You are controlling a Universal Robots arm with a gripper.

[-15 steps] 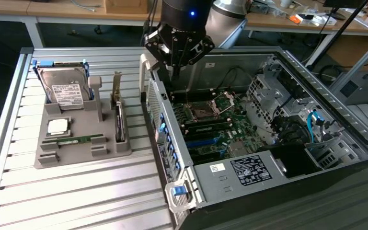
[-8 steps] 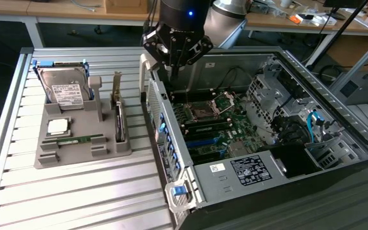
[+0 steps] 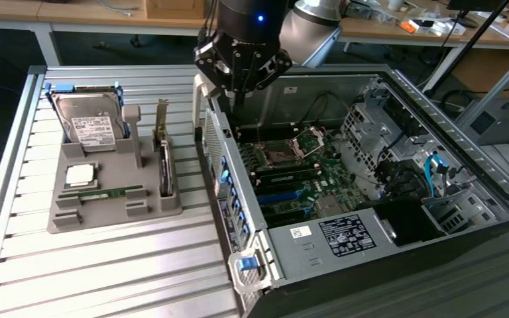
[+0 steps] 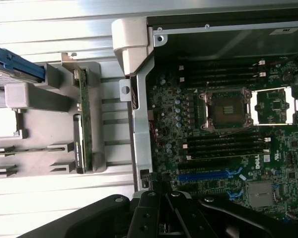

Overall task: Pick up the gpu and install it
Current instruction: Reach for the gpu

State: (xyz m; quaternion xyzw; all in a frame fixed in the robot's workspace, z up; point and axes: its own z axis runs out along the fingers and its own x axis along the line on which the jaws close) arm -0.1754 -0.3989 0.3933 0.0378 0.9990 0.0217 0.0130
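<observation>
We judge the task as barely begun: neither the pick-up nor the install is done. The gpu [image 3: 164,165] stands on its edge in a slot of the grey holder [image 3: 69,222], along the holder's edge nearest the computer case [image 3: 325,258]. Its silvery bracket [image 3: 162,114] rises at the end toward the far edge of the tabletop [image 3: 104,278]. In the wrist view the gpu [image 4: 78,146] shows as a thin dark strip seated in that same slot, with nothing touching it.

The gripper [image 3: 236,98] hangs above the far corner of the case's near wall, between the holder and the open motherboard [image 3: 294,169], apart from the card. Its fingers are pressed together and hold nothing; in the wrist view the gripper [image 4: 161,191] looks the same, closed and bare over the case wall.

Inside the case, the blue slot [image 4: 203,176] and its dark neighbours on the motherboard carry no card, so the install is untouched. The hard drive [image 3: 91,126] and the memory stick [image 3: 109,193] sit in their own places in the holder. As we read it, the whole job remains.
</observation>
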